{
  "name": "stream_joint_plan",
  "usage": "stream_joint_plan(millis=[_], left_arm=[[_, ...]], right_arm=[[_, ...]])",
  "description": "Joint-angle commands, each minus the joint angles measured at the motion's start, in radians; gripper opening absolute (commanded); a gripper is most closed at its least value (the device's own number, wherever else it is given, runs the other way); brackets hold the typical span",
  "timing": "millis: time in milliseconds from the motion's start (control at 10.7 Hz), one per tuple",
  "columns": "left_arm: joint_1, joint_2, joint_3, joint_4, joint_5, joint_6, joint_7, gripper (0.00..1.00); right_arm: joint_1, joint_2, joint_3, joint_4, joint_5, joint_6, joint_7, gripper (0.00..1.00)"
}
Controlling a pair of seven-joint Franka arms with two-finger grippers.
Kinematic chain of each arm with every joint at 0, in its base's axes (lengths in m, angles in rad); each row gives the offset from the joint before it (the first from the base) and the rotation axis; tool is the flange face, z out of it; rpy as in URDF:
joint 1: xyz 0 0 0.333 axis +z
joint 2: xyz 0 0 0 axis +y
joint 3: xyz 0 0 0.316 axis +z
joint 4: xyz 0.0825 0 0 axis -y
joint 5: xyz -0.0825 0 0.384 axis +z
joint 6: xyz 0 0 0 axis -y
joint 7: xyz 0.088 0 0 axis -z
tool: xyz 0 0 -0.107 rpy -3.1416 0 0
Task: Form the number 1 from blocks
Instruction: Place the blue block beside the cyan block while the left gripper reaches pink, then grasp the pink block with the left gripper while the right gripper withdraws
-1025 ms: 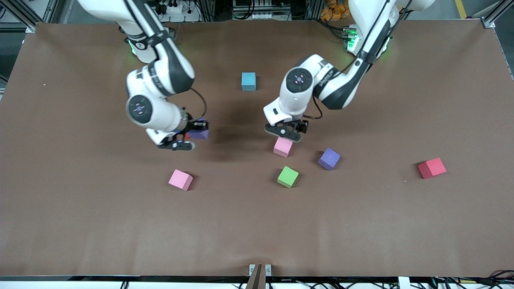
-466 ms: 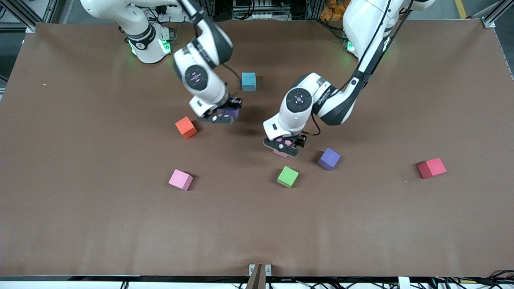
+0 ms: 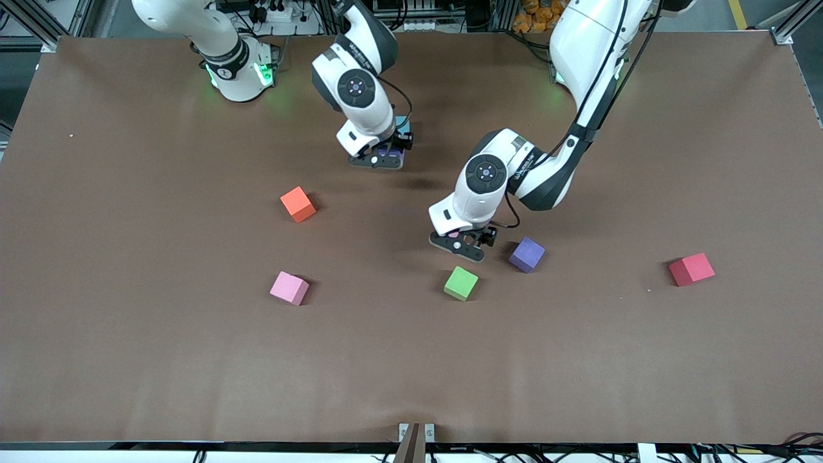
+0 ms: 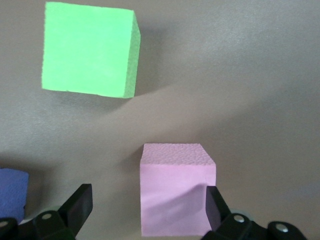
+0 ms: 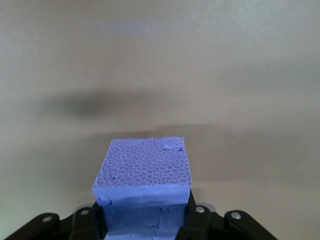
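Between wide left fingers (image 4: 80, 207), pink block (image 4: 177, 187); right fingers (image 5: 192, 220) clamping purple block (image 5: 145, 177).

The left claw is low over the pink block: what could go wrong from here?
1. The left claw is open around the pink block, which sits off-centre, close to one finger; closing may push or twist it.
2. The green block and a purple block lie close by and could be bumped.

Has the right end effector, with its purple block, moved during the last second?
Yes. The right end effector, shut on the purple block, went from beside the orange block toward the bases, up against the light blue block.
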Motion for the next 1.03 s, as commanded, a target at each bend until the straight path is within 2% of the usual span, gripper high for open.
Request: stream_joint_plan(millis=[0,280,932], left_arm=[[-0.007,0.011,0.003,0.024,-0.011,0.003,0.0,1.0],[-0.015,0.011,0.003,0.023,-0.04,0.003,-0.062,1.0],[-0.032,0.053,0.001,0.024,-0.04,0.003,-0.109,1.0]], right_arm=[[0.032,0.018,-0.006,-0.011,0.015,0.025,0.014,0.51],[0.081,0.038,-0.006,-0.011,0.015,0.057,0.064,0.51],[0.086,0.046,-0.006,-0.046,0.013,0.078,0.063,0.53]])
